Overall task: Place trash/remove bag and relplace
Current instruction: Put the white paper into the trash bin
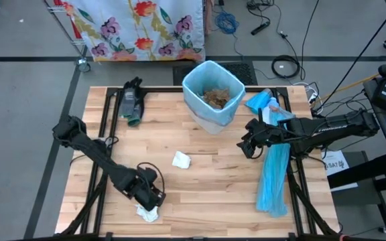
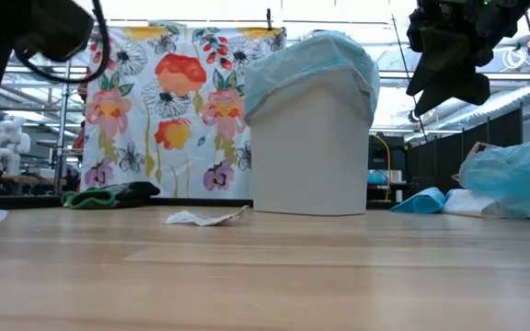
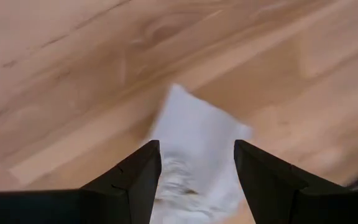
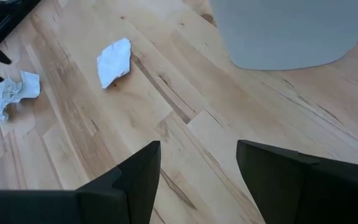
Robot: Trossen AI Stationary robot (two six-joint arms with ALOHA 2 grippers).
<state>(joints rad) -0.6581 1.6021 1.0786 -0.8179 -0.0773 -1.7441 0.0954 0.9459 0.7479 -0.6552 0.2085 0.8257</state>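
A white bin (image 1: 213, 94) lined with a light-blue bag stands at the table's far middle and holds brown paper trash (image 1: 214, 98). One white tissue wad (image 1: 181, 159) lies mid-table. A second white wad (image 1: 147, 213) lies near the front edge. My left gripper (image 1: 155, 199) points down over this second wad, open. Its fingers stand on either side of the wad (image 3: 194, 165), and no touch shows. My right gripper (image 1: 248, 144) hangs open above the table, right of the bin, with nothing between its fingers (image 4: 197, 180).
A long light-blue plastic strip (image 1: 273, 175) lies along the table's right side, with more blue plastic (image 1: 260, 102) beside the bin. A green-and-black glove (image 1: 131, 102) lies at the far left. Bare wood (image 1: 213, 194) stretches between the two arms.
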